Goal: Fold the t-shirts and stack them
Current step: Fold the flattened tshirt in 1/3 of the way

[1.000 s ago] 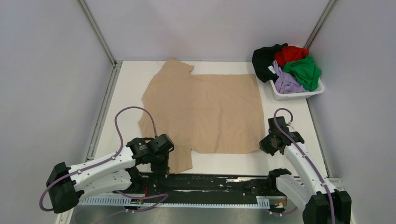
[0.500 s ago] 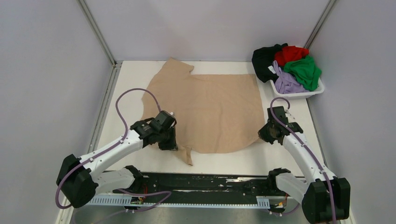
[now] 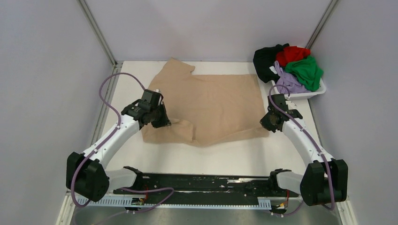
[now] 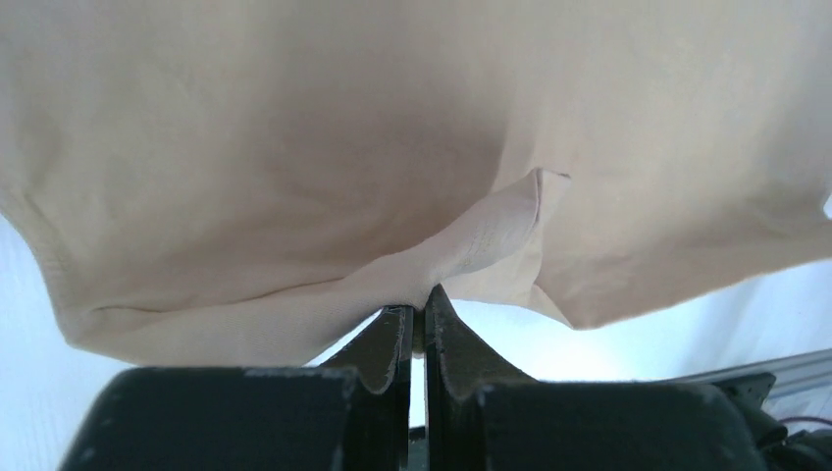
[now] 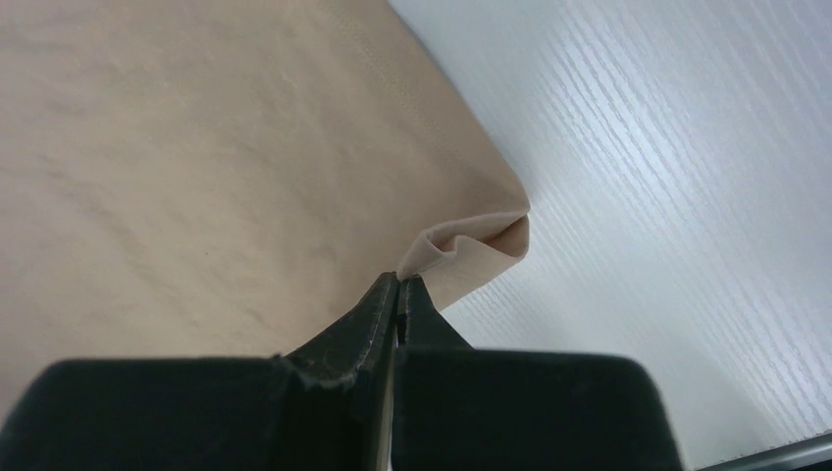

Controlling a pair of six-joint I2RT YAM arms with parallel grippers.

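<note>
Top external: left pincer (image 3: 163, 123) at 9 o'clock and right pincer (image 3: 265, 125) at 3 o'clock each pinch the tan t-shirt (image 3: 213, 103) edge.

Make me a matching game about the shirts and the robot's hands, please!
Things:
1. tan t-shirt
2. green t-shirt
3. left gripper
4. right gripper

Places:
A. piled in the white basket
B. pinching the tan corner on the basket side
C. lying on the table
D. pinching the tan edge on the side away from the basket

Pairs: 1-C, 2-A, 3-D, 4-B
</note>
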